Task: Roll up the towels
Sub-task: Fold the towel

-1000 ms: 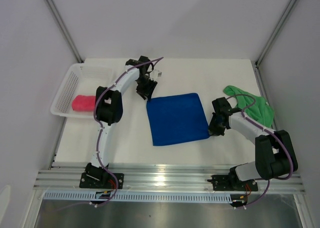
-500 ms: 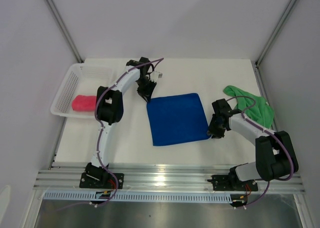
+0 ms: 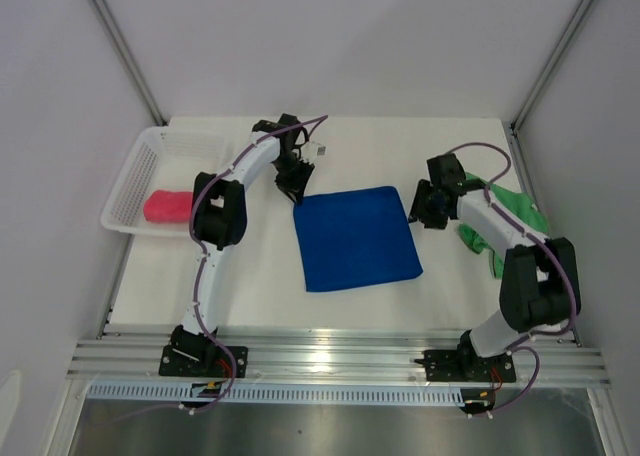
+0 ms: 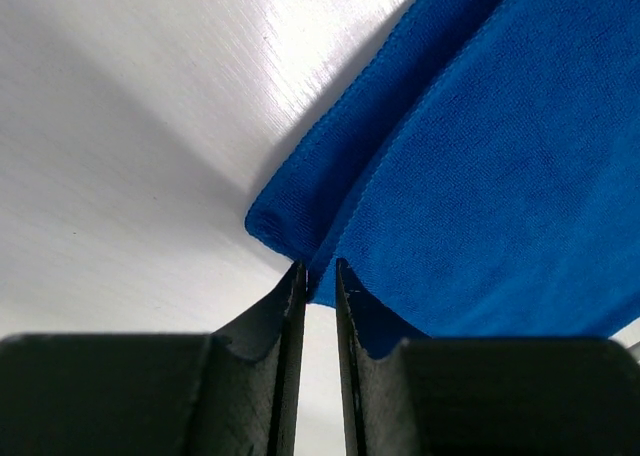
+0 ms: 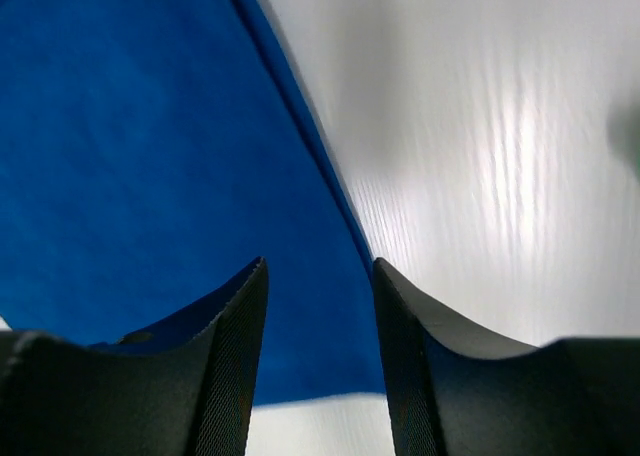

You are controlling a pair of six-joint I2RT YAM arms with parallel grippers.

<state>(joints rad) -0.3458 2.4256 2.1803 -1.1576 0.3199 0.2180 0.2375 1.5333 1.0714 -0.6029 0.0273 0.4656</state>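
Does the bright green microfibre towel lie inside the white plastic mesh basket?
No, the green towel lies crumpled on the right of the white table; the basket holds only a pink-red cloth.

Basket point(image 3: 130, 171) left, blue towel point(image 3: 355, 241) centre, green towel point(image 3: 528, 214) right, front open

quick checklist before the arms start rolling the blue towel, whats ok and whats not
1. Left end effector grips the blue towel: ok, closed on the far-left corner, which is lifted off the table.
2. Right end effector grips the towel: not ok, jaws open over the right edge near the far corner, nothing held.
3. Blue towel spread flat: ok, apart from the raised corner.
4. Green towel out of the way: ok, crumpled at the right, apart from the blue one.
5. Pink towel finished: ok, rolled up in the basket.
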